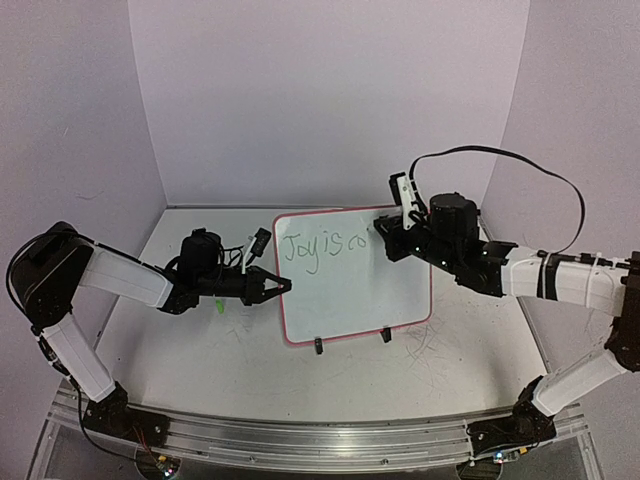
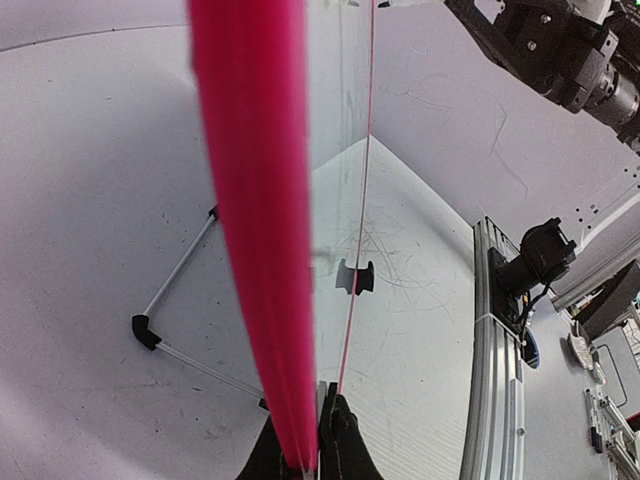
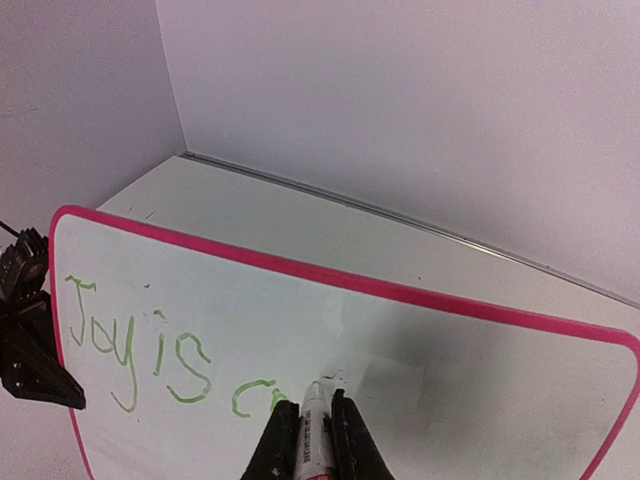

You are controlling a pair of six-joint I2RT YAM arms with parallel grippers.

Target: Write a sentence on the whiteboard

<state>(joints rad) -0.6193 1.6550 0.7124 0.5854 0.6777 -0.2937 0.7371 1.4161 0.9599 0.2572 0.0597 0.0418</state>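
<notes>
The whiteboard [image 1: 360, 290] stands tilted on its stand of white rods with black joints in the middle of the table. My left gripper [image 1: 283, 286] is shut on its left edge. In the left wrist view the pink rim [image 2: 255, 250] runs up from between that gripper's [image 2: 312, 420] jaws. The sentence [image 1: 322, 250] in green reads "Joy is co". My right gripper [image 1: 383, 232] is shut on a white marker [image 3: 316, 435], whose tip touches the board just right of the last green letter [image 3: 255, 395]. The same gripper [image 3: 312, 405] appears at the bottom of the right wrist view.
A metal rail [image 1: 320, 440] carrying both arm bases runs along the near edge. Pale walls [image 1: 330, 100] enclose the back and sides. A black cable [image 1: 540, 175] loops above the right arm. Grey scratch marks [image 1: 430, 345] cover the table near the board's feet.
</notes>
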